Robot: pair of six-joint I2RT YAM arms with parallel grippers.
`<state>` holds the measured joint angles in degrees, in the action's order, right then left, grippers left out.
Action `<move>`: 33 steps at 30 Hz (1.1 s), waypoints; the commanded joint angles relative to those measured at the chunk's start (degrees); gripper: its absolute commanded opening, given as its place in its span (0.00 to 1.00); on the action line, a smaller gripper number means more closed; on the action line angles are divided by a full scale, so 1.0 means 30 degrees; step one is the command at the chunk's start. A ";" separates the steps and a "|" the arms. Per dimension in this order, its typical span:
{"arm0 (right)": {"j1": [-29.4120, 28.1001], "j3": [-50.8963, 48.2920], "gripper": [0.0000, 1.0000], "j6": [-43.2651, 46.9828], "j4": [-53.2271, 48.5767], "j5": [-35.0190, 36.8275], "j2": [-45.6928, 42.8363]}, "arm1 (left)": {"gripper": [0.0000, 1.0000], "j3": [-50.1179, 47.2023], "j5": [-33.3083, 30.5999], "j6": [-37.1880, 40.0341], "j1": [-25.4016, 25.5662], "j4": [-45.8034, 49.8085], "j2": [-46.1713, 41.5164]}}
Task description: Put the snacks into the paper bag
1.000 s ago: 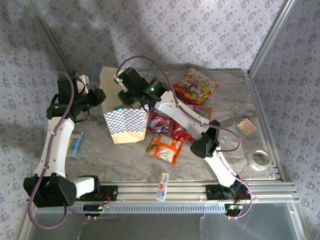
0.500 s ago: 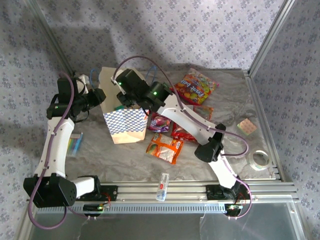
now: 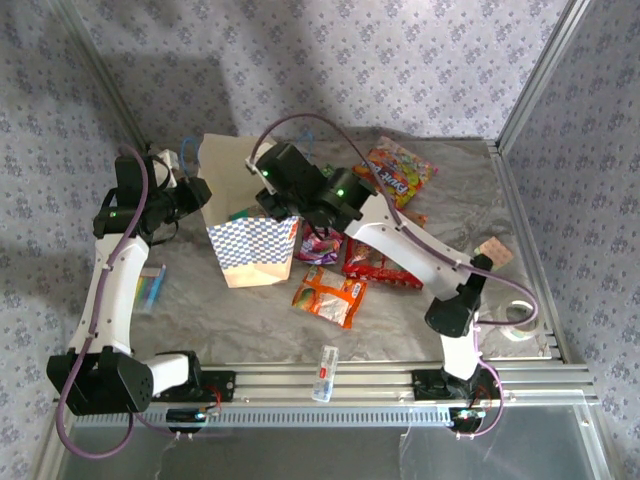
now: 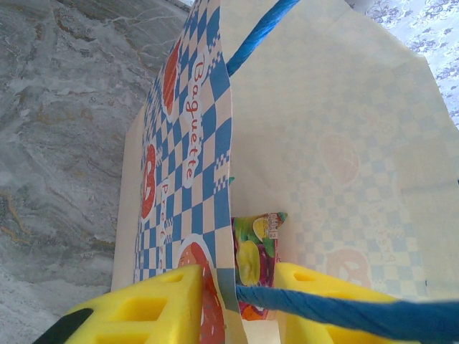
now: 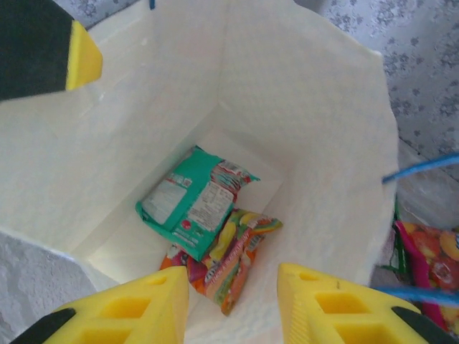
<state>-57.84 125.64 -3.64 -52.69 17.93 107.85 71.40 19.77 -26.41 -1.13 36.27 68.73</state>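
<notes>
We see the paper bag (image 3: 245,225) standing open at left centre, tan with a blue-checked band. Inside lie a teal packet (image 5: 195,201) atop an orange one (image 5: 226,269). To its right lie orange (image 3: 330,296), red (image 3: 375,265), purple (image 3: 320,243) packets and, farther off, perhaps a red one (image 3: 400,172).

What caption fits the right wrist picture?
Open yellow claw above the tan paper bag, with a teal snack packet and an orange one inside.

White arms (image 3: 108,290), black joints, yellow fingers (image 5: 337,312).
</notes>
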 commanded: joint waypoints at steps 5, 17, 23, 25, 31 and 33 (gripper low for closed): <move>-0.0025 -0.3143 0.39 -0.1193 0.0880 0.1049 -0.2836 | 0.32 0.0634 0.0328 0.0074 -0.0079 0.0562 0.0074; 0.1309 -0.9687 0.44 -0.5029 0.1565 0.1212 -0.7042 | 0.32 0.0665 0.0119 0.0024 -0.0064 0.0745 -0.0089; 0.2756 -1.2671 0.46 -0.7014 0.1828 0.0418 -0.9081 | 0.33 0.0694 0.0019 -0.0010 -0.0032 0.0767 -0.0113; 0.3152 -1.3380 0.49 -0.7446 0.1917 0.0526 -0.9674 | 0.34 0.0664 -0.0126 -0.0065 -0.0031 0.0749 -0.0146; 0.4312 -1.4939 0.57 -0.8812 0.1700 -0.0093 -1.0981 | 0.38 0.0451 -0.0199 -0.0164 0.0153 0.0389 -0.0586; 0.4648 -1.5445 0.58 -0.9201 0.1618 -0.0679 -1.1209 | 0.38 0.0762 -0.0203 -0.0004 0.0178 0.0728 -0.0392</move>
<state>-44.88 81.06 -27.49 -47.59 18.06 75.72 71.50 19.49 -26.63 -0.97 37.89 68.49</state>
